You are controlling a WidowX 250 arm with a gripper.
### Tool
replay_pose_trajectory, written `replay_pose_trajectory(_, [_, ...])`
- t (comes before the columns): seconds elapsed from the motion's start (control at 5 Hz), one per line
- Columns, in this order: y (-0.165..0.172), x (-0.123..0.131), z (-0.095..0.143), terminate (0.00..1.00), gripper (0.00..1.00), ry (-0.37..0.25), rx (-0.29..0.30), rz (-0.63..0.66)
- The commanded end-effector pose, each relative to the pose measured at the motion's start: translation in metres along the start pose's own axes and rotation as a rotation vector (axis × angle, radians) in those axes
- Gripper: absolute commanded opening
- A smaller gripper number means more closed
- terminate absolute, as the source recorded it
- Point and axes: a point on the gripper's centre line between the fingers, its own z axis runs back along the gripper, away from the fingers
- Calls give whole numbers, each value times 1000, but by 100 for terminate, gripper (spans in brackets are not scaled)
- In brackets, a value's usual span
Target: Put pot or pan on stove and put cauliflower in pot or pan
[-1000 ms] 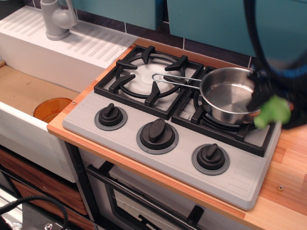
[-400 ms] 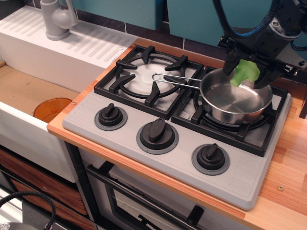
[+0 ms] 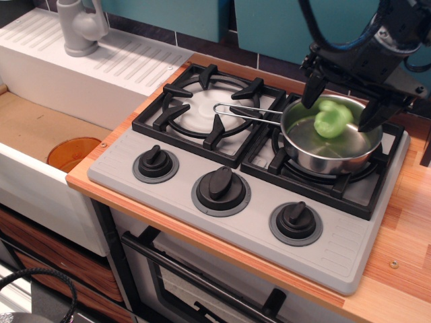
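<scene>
A white sink unit (image 3: 81, 74) stood at the left, its ribbed drainboard running toward the back wall. A grey tap (image 3: 79, 25) rose from the far left corner of that drainboard. Below and in front of it lay a sunken basin (image 3: 40, 128) with a tan floor, and an orange round drain plate (image 3: 73, 153) sat near the basin's right edge. A wooden countertop (image 3: 404, 229) ran along the right and front. Under the front edge was an oven door (image 3: 202, 286) with a black handle. Teal panels (image 3: 283, 27) covered the wall behind, above dark tiles (image 3: 145, 30). A black cable (image 3: 40, 286) curved in the lower left corner.
</scene>
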Motion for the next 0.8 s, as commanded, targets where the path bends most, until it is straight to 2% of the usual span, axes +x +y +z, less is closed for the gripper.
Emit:
replay_pose_trajectory(0.0, [20,15,46,0,100,-14,-29,-23])
replay_pose_trajectory(0.6, [81,35,24,0,100,-57,-76,-132])
